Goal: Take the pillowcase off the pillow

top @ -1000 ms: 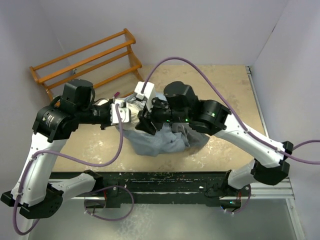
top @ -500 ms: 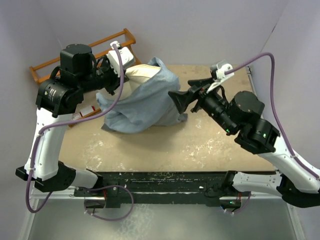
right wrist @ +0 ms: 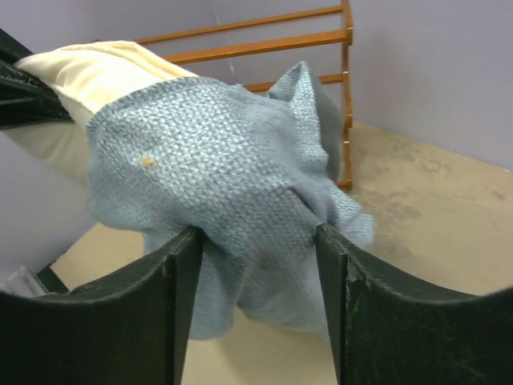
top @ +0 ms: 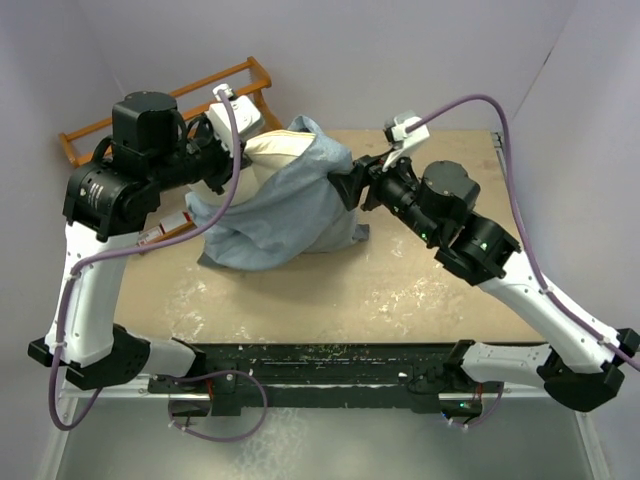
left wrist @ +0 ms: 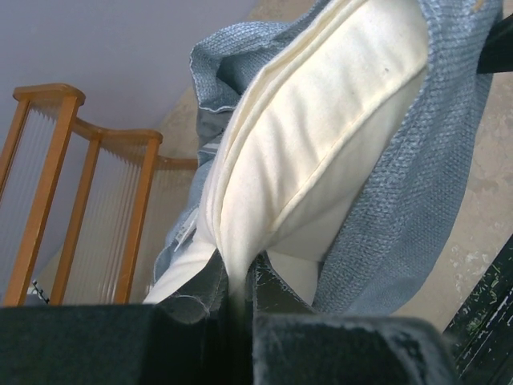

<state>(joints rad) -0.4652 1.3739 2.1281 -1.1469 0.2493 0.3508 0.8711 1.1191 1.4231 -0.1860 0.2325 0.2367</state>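
Note:
The cream pillow (top: 272,150) is held up at its far left end, and its bare end sticks out of the blue-grey pillowcase (top: 285,210). My left gripper (top: 243,158) is shut on a pinch of the pillow's cream fabric (left wrist: 240,277). The pillow (left wrist: 321,144) and the pillowcase (left wrist: 401,200) hang away from it. My right gripper (top: 346,187) is open at the pillowcase's right end. In the right wrist view a fold of the pillowcase (right wrist: 232,160) lies between its spread fingers (right wrist: 183,265), unclamped. The pillow's bare end (right wrist: 88,72) shows at the upper left.
A wooden rack (top: 190,100) stands at the back left against the wall; it also shows in the left wrist view (left wrist: 56,184) and the right wrist view (right wrist: 264,40). The tan tabletop (top: 400,290) ends at a black front edge. White walls enclose the sides.
The right gripper has moved left from open air to the pillowcase, and its open fingers now straddle a fold. The left gripper still holds the raised pillow end, nearly unmoved since half a second ago.

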